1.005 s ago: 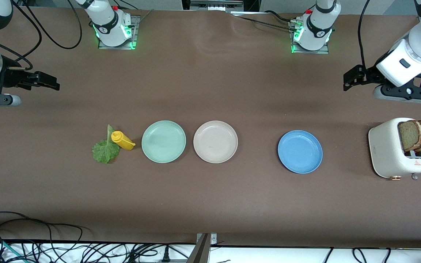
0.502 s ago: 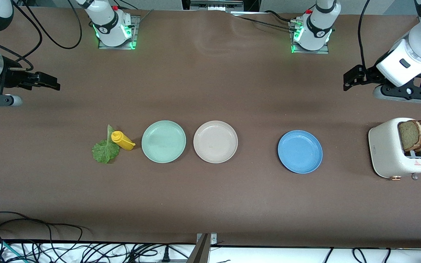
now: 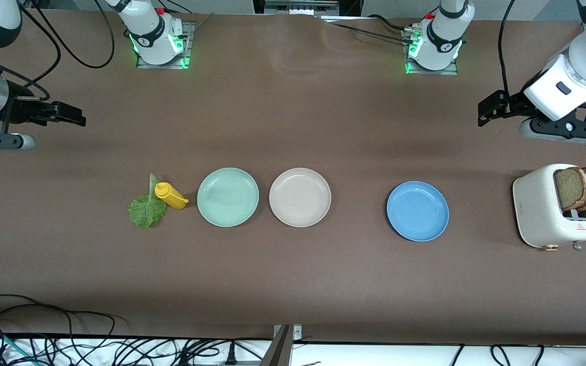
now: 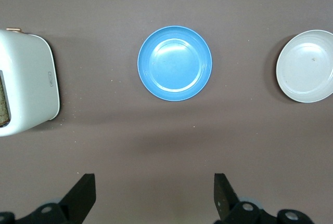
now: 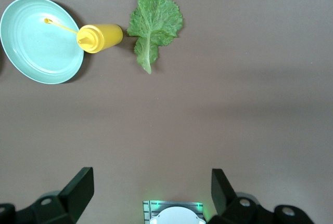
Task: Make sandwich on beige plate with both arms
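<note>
Opening step, nothing gripped: my left gripper (image 3: 487, 109) and right gripper (image 3: 71, 116) hover wide open; beige plate (image 3: 300, 197) bare; next, probably bread slices (image 3: 578, 188) from toaster (image 3: 547, 213).

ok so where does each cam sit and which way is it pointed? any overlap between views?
Front: high across the table, facing both bases; shows left gripper, right gripper, toaster, lettuce leaf, mustard bottle.
Left wrist: looks down over its open gripper at the blue plate, toaster and beige plate.
Right wrist: looks down over its open gripper at the mint-green plate, bottle, leaf and its own base.
Shared: front and left wrist both show the beige and blue plates.
</note>
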Robot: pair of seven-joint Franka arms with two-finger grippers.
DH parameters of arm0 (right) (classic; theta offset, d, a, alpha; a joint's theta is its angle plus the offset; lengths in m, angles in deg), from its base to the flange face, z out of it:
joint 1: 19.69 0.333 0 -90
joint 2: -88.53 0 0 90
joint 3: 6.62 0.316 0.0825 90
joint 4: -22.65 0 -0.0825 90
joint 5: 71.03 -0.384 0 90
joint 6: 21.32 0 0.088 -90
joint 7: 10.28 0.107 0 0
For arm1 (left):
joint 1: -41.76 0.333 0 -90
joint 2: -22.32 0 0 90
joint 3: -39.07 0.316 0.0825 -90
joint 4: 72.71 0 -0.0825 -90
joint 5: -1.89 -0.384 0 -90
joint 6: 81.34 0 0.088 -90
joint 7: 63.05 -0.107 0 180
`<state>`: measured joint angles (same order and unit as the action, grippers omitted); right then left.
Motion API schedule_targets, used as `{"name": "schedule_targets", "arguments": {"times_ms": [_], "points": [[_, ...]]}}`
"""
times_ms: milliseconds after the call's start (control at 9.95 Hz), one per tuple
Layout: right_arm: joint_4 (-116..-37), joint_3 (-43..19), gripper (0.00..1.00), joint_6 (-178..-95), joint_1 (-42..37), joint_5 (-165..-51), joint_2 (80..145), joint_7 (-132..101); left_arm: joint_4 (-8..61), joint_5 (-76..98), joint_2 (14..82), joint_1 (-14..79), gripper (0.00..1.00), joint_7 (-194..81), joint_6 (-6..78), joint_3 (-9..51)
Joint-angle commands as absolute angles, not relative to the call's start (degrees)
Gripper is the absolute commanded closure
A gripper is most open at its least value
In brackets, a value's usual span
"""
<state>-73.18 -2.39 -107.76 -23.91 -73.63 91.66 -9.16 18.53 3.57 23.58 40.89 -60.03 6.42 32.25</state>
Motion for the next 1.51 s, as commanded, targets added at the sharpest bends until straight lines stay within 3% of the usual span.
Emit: {"name": "schedule_targets", "arguments": {"times_ms": [0,1407], "points": [[-74.29,-2.49,0.0,-108.68,-24.09,-74.64,91.08,-10.2,18.35,1.8,23.29,40.35,0.0,-60.94,5.76,32.48],[-74.47,-2.67,0.0,-109.64,-24.26,-74.64,92.65,-10.2,18.52,1.71,23.38,40.96,0.0,-61.03,5.76,32.48]]}}
